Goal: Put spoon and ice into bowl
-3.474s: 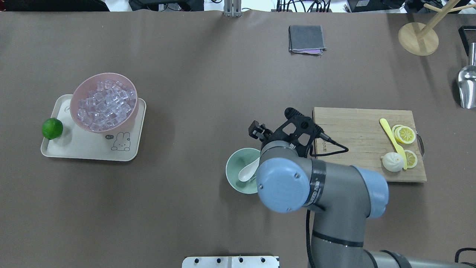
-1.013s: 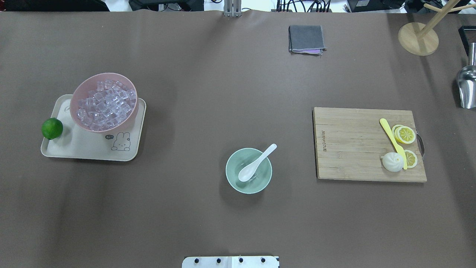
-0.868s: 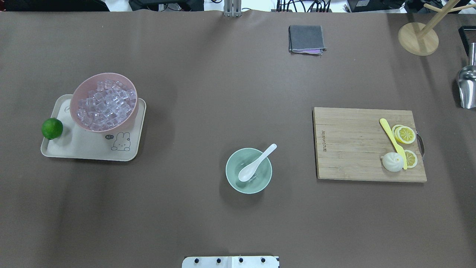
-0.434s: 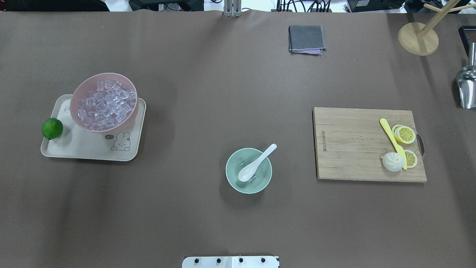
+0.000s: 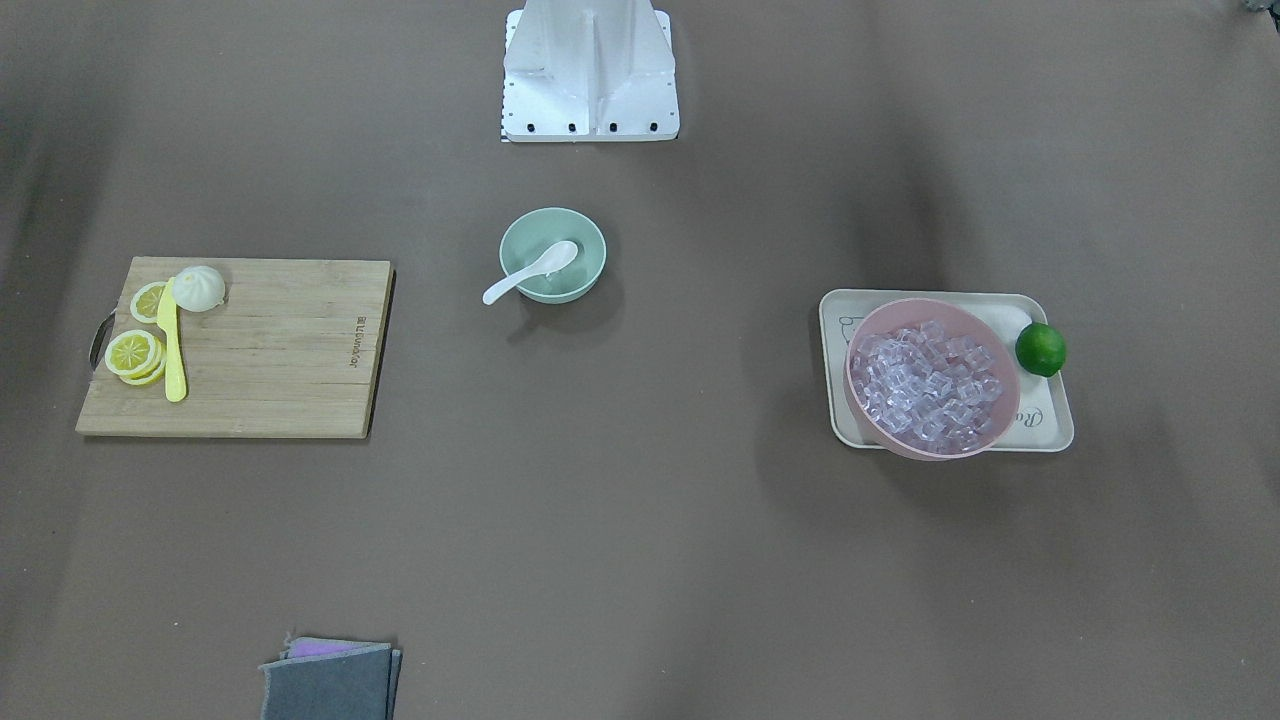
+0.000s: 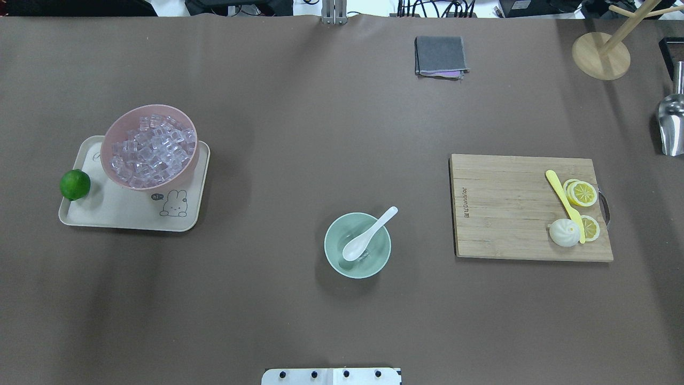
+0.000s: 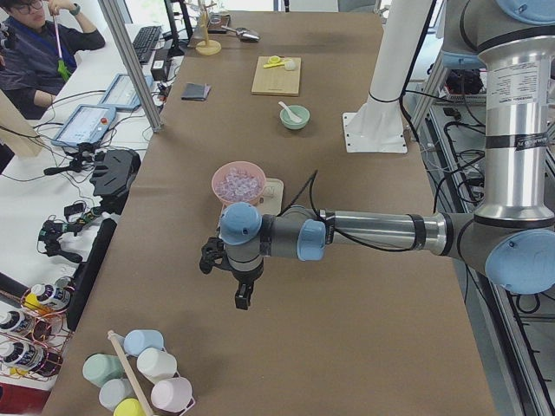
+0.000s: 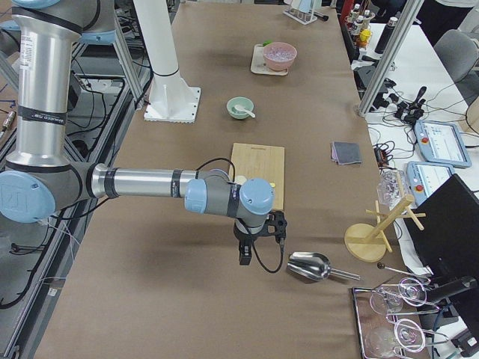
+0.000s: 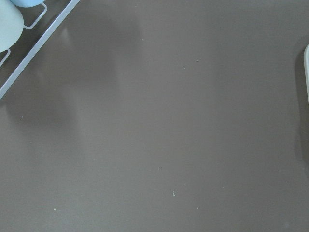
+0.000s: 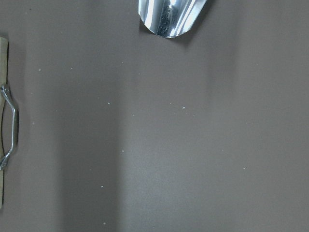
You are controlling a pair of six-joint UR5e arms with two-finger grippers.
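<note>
The right arm that hung over the bowl (image 6: pixel 334 262) a few seconds back is gone from my overhead view; nothing else on the table has shifted. From the left: the left gripper (image 7: pixel 240 303) is parked well above bare table past the tray (image 6: pixel 128 216). I see it only from the side, so I cannot tell how its jaws stand. Next comes the lime (image 6: pixel 75 184) at the tray's outer edge, then the pink bowl (image 6: pixel 106 149) on the tray, heaped with ice (image 6: pixel 149 152). Mid-table, the bowl holds the spoon (image 6: pixel 368 235), scoop down inside, handle leaning over the rim toward the board (image 6: pixel 507 214). Beside the scoop I catch a faint glassy glint that I take for ice, though it is too small to be sure. If so, I judge the task done. The board carries a knife (image 6: pixel 564 203), lemon slices (image 6: pixel 581 192) and a bun (image 6: pixel 564 232). The right gripper (image 8: pixel 244 260) sits past the board near a metal scoop (image 8: pixel 308 267), jaws again unreadable. Tray and board each lie between an arm and the bowl.
</note>
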